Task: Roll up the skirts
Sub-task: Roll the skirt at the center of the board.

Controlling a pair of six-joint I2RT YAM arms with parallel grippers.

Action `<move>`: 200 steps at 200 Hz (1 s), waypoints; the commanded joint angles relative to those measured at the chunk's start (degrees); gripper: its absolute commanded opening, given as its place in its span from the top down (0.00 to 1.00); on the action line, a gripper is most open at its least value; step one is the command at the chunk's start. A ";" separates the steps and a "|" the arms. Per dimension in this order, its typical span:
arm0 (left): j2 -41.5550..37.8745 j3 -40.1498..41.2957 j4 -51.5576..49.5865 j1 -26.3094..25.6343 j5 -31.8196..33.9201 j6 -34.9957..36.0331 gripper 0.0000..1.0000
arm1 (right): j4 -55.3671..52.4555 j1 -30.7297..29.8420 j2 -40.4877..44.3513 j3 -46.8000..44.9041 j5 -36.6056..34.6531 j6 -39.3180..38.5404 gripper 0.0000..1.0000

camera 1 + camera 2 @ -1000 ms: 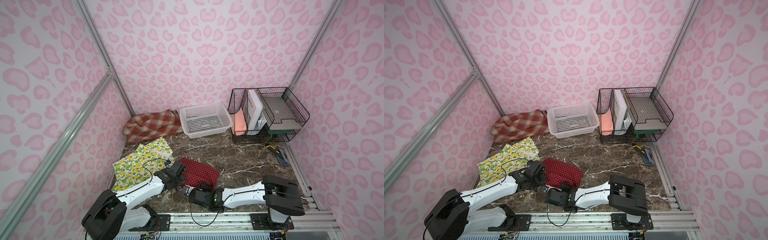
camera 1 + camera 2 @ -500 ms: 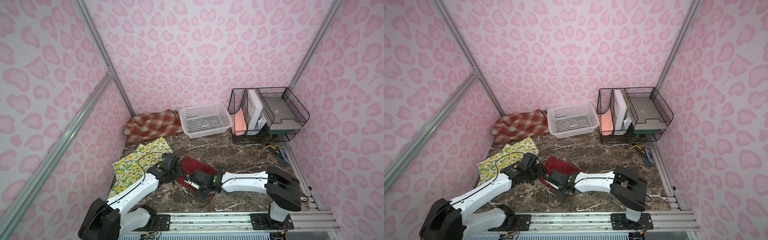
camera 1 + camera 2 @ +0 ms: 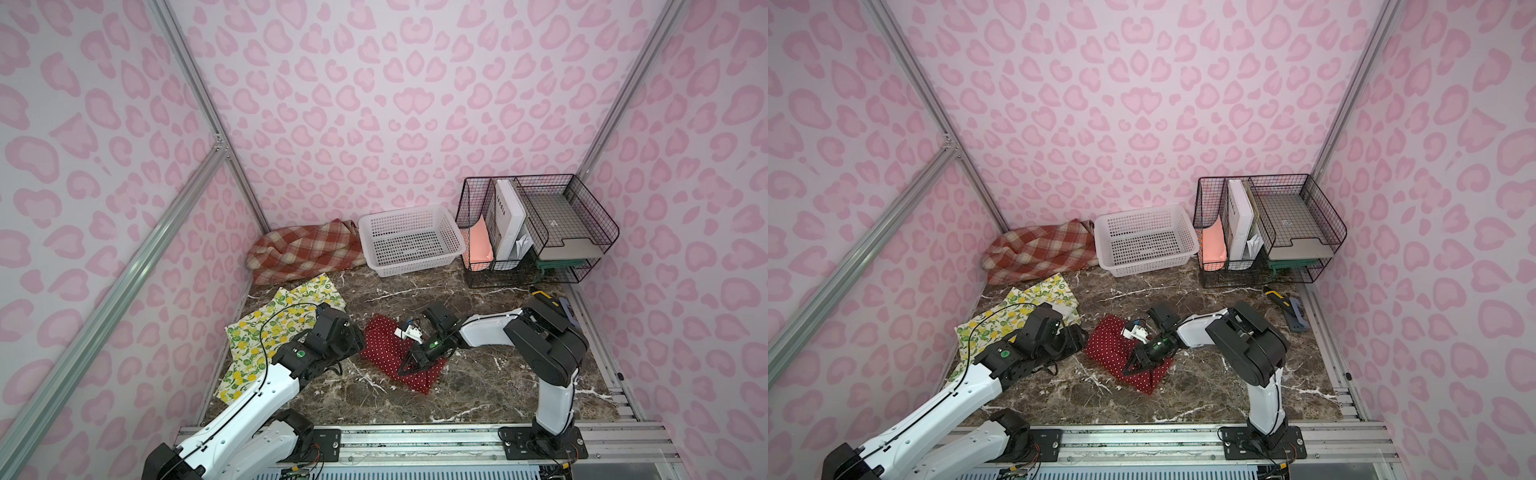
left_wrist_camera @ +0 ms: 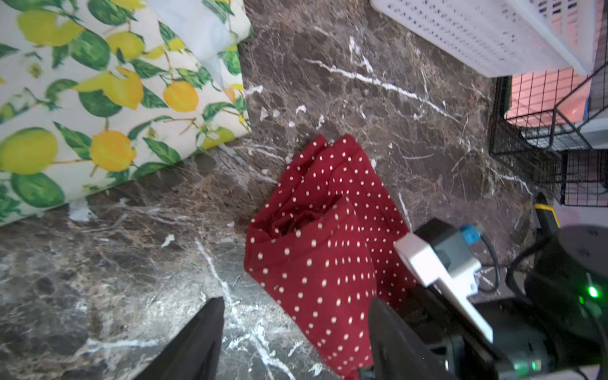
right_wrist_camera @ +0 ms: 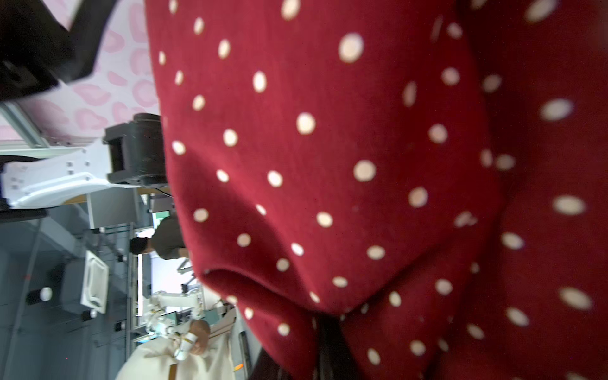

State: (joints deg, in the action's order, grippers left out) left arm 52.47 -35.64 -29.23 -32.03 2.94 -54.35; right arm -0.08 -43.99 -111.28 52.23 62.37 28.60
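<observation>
Seemingly mid-roll on the red skirt, well in front of the white basket: my right pincer pinches its edge, my left pincer gapes empty. Next, turn that edge over.

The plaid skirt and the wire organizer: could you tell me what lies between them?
The white basket sits between plaid skirt and wire organizer, in both top views.

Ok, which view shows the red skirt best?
Left wrist view: the red skirt shows nearly whole, folds clear. Both top views show it small, partly under the right hand; the right wrist sees only close-up cloth.
</observation>
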 commanded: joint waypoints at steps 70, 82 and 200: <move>11.14 3.14 16.78 -7.85 7.01 -9.16 0.25 | -3.50 4.22 -7.02 1.25 0.59 -4.25 1.00; 13.53 2.56 18.27 -7.99 7.60 -9.93 0.24 | -3.53 4.26 -7.10 1.28 0.14 -4.43 1.00; 29.87 -1.81 10.80 -8.70 11.52 -7.08 1.00 | -16.56 2.69 1.21 1.80 -16.88 -8.98 0.49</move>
State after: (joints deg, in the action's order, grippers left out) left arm 82.00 -36.23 -9.80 -40.97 11.57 -63.77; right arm -5.85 -40.40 -113.65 54.41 64.38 22.59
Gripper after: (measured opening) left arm 0.076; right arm 0.415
